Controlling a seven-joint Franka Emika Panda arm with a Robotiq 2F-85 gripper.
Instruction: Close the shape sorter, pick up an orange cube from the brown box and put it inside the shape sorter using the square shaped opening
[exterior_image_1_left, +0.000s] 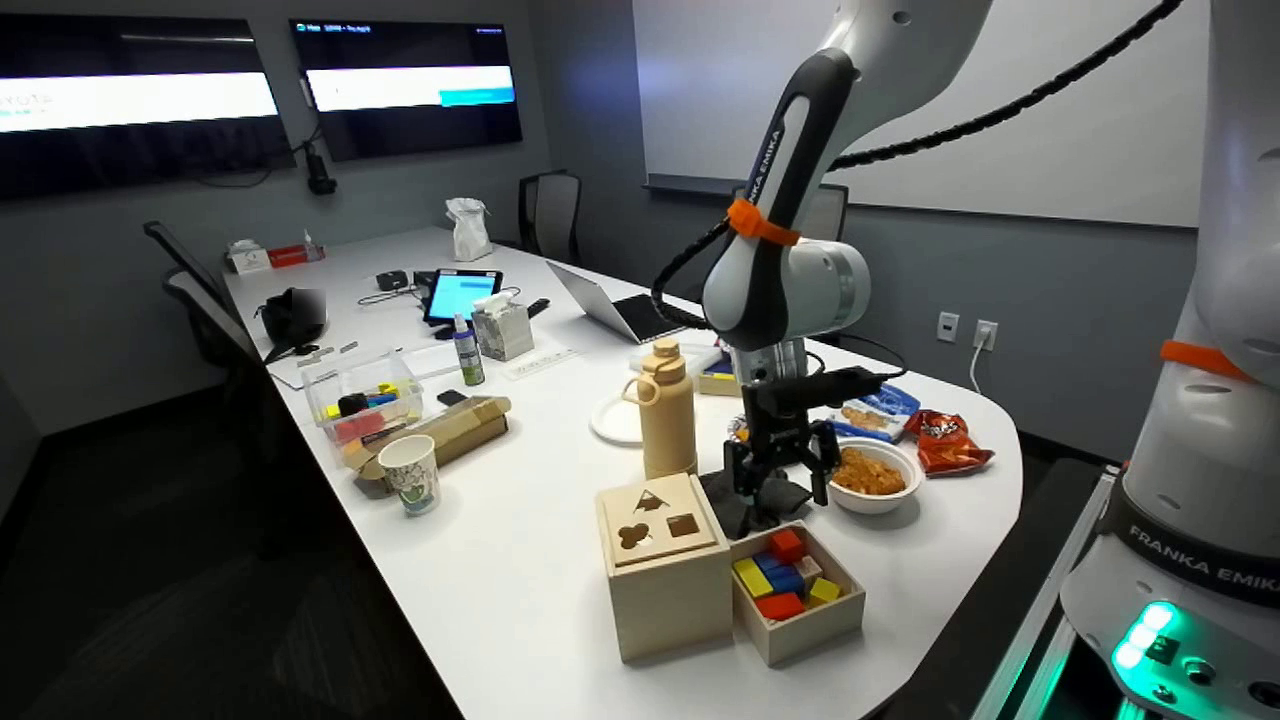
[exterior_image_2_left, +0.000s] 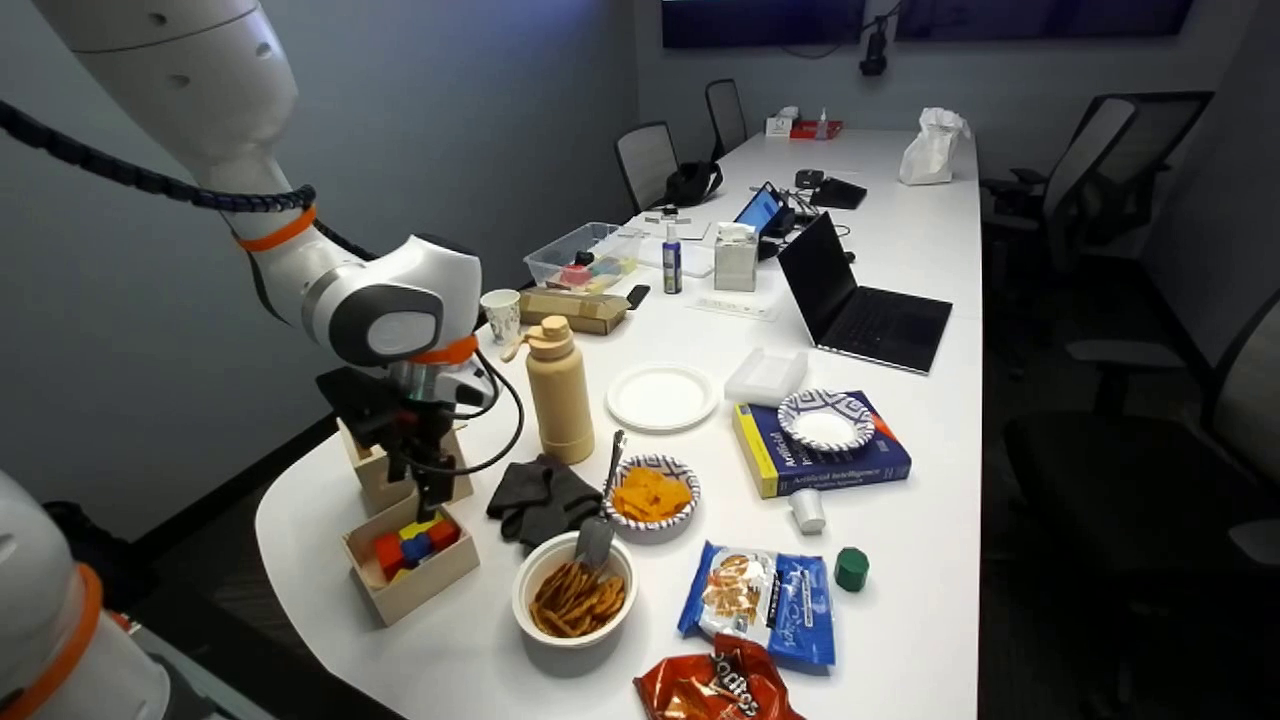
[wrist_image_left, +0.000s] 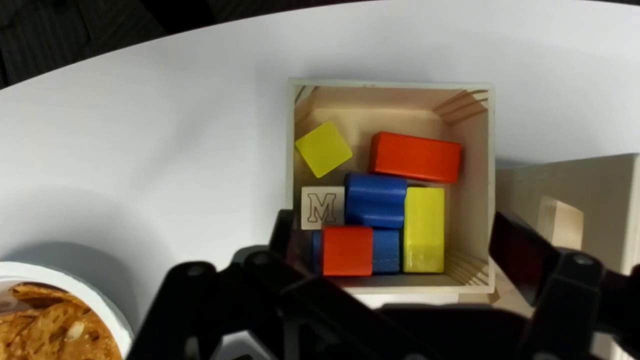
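One box holds seven blocks: two yellow, two blue, two orange-red, one plain, lettered M. One sorter just beside the box, lid on. Cube: orange-red, square-faced, atop a blue block inside the box. Hand spread apart above the box

arm bent; gripper pointing down, jaws spread wide

Office meeting room: long white table, chairs along both sides, two wall screens, whiteboard, open laptop.
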